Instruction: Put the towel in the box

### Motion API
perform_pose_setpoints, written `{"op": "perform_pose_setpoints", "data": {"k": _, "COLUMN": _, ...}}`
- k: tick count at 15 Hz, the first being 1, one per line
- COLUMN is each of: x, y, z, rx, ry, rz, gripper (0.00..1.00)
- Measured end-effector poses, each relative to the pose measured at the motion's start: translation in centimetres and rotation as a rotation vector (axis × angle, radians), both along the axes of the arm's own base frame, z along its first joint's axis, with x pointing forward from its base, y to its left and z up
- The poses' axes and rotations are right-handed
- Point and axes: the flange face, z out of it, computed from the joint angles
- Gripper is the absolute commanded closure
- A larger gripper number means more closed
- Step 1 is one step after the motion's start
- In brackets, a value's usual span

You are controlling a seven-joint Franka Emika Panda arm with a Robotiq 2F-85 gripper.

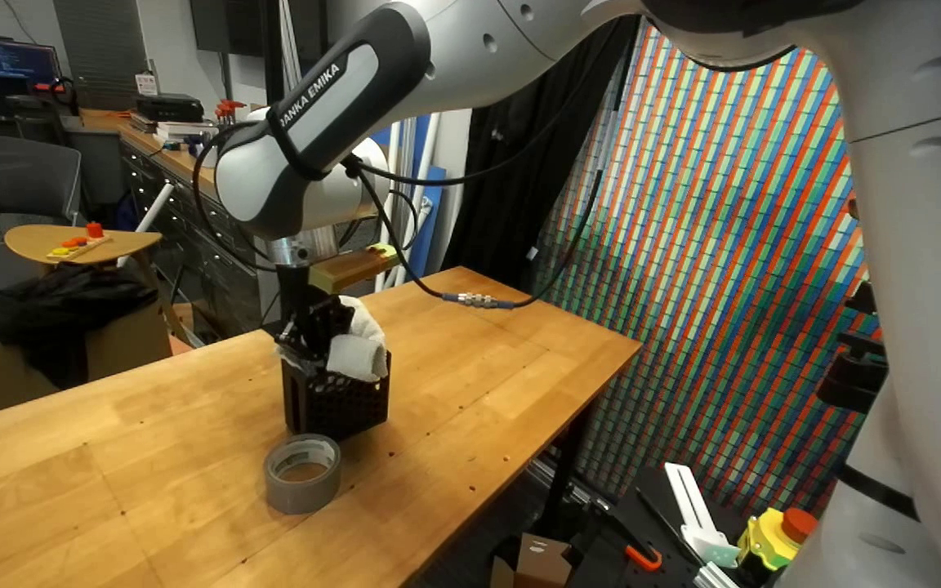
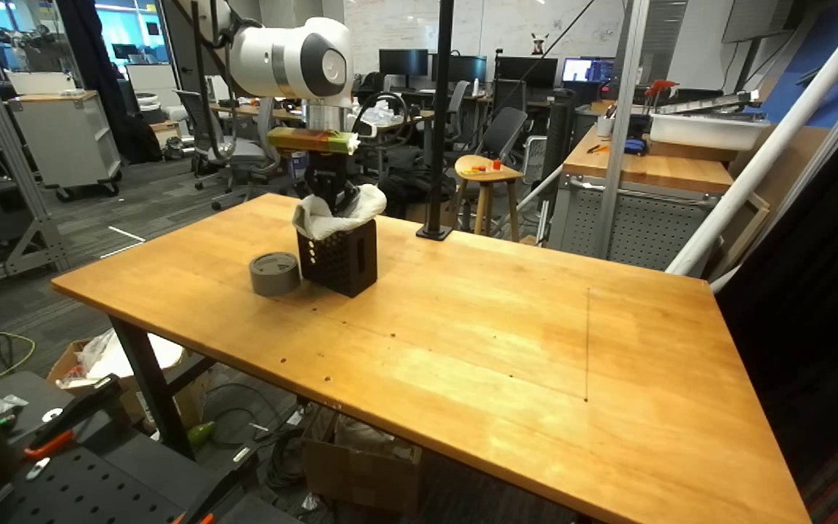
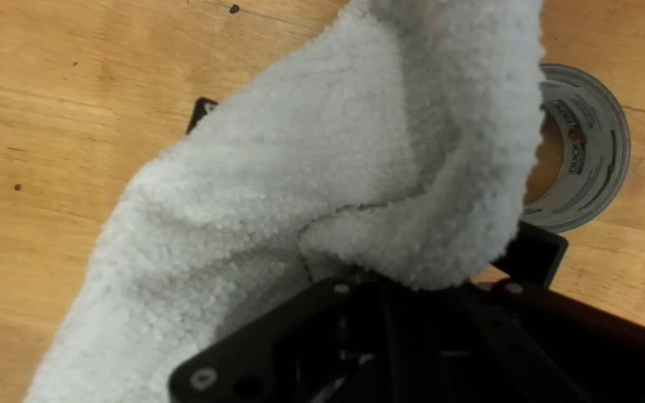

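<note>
White, nubbly cloth: the towel (image 3: 311,162) lies rumpled across the mouth of the black box (image 2: 339,262), its edges spilling over the rim in both exterior views. How much of it sits inside is hidden. In the wrist view it covers most of the opening, and two dark corners of the box show past its edges. The fingers (image 3: 305,313) reach down over the box, pressed together against the towel; whether a fold is caught between their tips cannot be made out.

Grey tape roll (image 2: 274,280) stands just beside the box, so near that I cannot tell whether they touch, and it narrows the room there. Away from the roll, past the box's other side, the wooden surface (image 2: 535,349) runs on broadly to its corner. The box stands inward of the surface's edges. Near it, by the edge behind, rises a black post (image 2: 445,131). Looping from the arm (image 1: 470,65), a cable connector (image 1: 477,300) hangs beside the box in an exterior view.
</note>
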Motion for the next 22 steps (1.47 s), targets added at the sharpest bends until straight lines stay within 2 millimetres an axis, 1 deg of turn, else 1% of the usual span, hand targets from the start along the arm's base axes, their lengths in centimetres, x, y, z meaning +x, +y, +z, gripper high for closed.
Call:
{"op": "perform_pose_setpoints", "data": {"k": 1, "x": 0.1, "y": -0.4, "z": 0.7, "rx": -0.008, "ry": -0.009, "rz": -0.003, "gripper": 0.99}}
{"op": "perform_pose_setpoints", "data": {"k": 3, "x": 0.2, "y": -1.4, "z": 2.7, "rx": -0.038, "ry": -0.028, "rz": -0.002, "gripper": 0.99}}
{"op": "perform_pose_setpoints", "data": {"k": 6, "x": -0.2, "y": -2.5, "z": 6.7, "rx": -0.087, "ry": -0.047, "rz": -0.010, "gripper": 0.99}}
{"op": "perform_pose_setpoints", "data": {"k": 9, "x": -1.2, "y": -2.3, "z": 9.8, "rx": -0.114, "ry": -0.046, "rz": -0.031, "gripper": 0.99}}
{"op": "perform_pose_setpoints", "data": {"k": 11, "x": -2.1, "y": -1.5, "z": 11.0, "rx": -0.124, "ry": -0.037, "rz": -0.049, "gripper": 0.99}}
{"op": "perform_pose_setpoints", "data": {"k": 13, "x": -3.0, "y": -0.3, "z": 11.6, "rx": -0.132, "ry": -0.027, "rz": -0.064, "gripper": 0.99}}
{"op": "perform_pose_setpoints", "data": {"k": 16, "x": -4.5, "y": 2.0, "z": 11.4, "rx": -0.143, "ry": -0.012, "rz": -0.085, "gripper": 0.99}}
{"op": "perform_pose_setpoints", "data": {"k": 19, "x": -5.9, "y": 3.7, "z": 10.3, "rx": -0.152, "ry": 0.011, "rz": -0.103, "gripper": 0.99}}
{"op": "perform_pose_setpoints", "data": {"k": 22, "x": -6.9, "y": 4.1, "z": 8.9, "rx": -0.163, "ry": 0.038, "rz": -0.116, "gripper": 0.99}}
